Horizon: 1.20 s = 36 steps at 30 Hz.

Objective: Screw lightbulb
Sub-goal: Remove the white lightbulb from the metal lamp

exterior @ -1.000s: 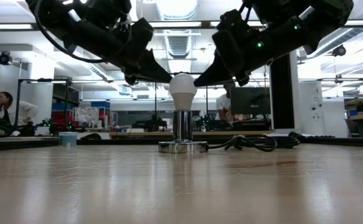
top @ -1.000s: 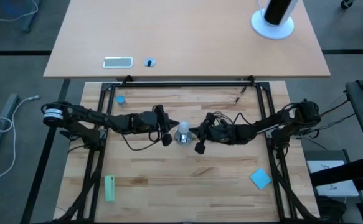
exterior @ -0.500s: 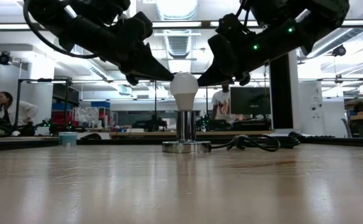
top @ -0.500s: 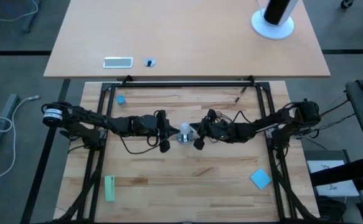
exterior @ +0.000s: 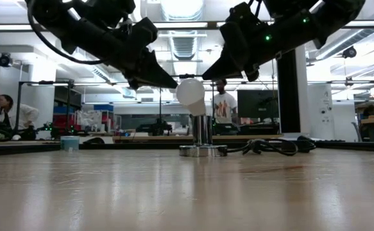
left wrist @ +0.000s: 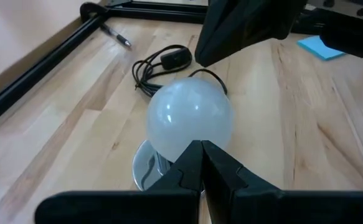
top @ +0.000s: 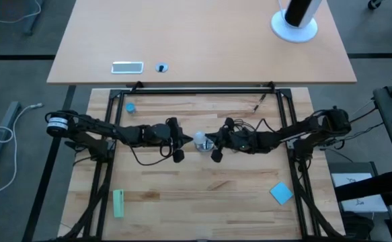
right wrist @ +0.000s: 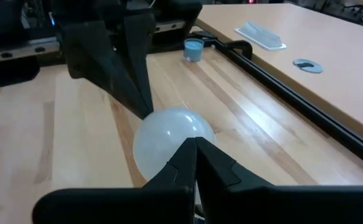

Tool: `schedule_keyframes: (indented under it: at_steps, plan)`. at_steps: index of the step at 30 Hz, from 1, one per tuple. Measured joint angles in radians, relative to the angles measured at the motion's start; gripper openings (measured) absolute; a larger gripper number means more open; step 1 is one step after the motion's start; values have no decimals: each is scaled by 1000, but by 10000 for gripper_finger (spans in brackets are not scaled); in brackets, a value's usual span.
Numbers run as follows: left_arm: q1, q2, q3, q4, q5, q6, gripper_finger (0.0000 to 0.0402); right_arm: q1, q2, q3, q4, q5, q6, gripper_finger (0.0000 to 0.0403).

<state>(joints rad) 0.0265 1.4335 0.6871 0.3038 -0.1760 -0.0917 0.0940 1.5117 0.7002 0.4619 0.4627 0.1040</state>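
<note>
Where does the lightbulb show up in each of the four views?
High view: lightbulb at table centre, between both gripper tips.
Low view: centre, tilted above the silver socket.
Left wrist view: centre, behind the shut left gripper.
Right wrist view: centre, behind the shut right gripper.
Shared landmark: the socket.

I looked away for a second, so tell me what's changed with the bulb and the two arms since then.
The lightbulb has tipped off upright and now leans on the silver socket, which slid a little toward the right arm's side. Both grippers are shut, but only the left gripper still has its tip at the bulb's head; the right gripper has risen just clear of it. The blue cup and sticky notes stayed put.
</note>
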Motion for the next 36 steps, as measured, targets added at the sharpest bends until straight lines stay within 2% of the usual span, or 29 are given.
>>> schedule_keyframes:
  at_steps: [6, 13, 27, 29, 30, 33, 36]
  plan:
    - [0, -3, 4, -22, 0, 0, 0, 0, 0, 0, -20, 6, 18, 0]
    - [0, -9, 4, -176, -1, -26, 0, 0, 0, 0, -149, 7, 61, 0]
    - [0, 4, 4, -180, 0, -24, 0, -3, 0, 0, -174, -40, 33, 0]
    - [0, 4, 4, -182, 15, -26, 0, -4, 0, 0, -174, -111, 17, 0]
    - [0, 4, 4, -185, 33, -28, 0, -4, 0, 0, -174, -189, -3, 0]
    - [0, 4, 4, -194, 90, -32, 0, 0, 6, 0, -173, -529, -54, 0]
    - [-1, 4, 4, -192, 125, -40, 0, 5, 46, -1, -177, -668, -39, 0]
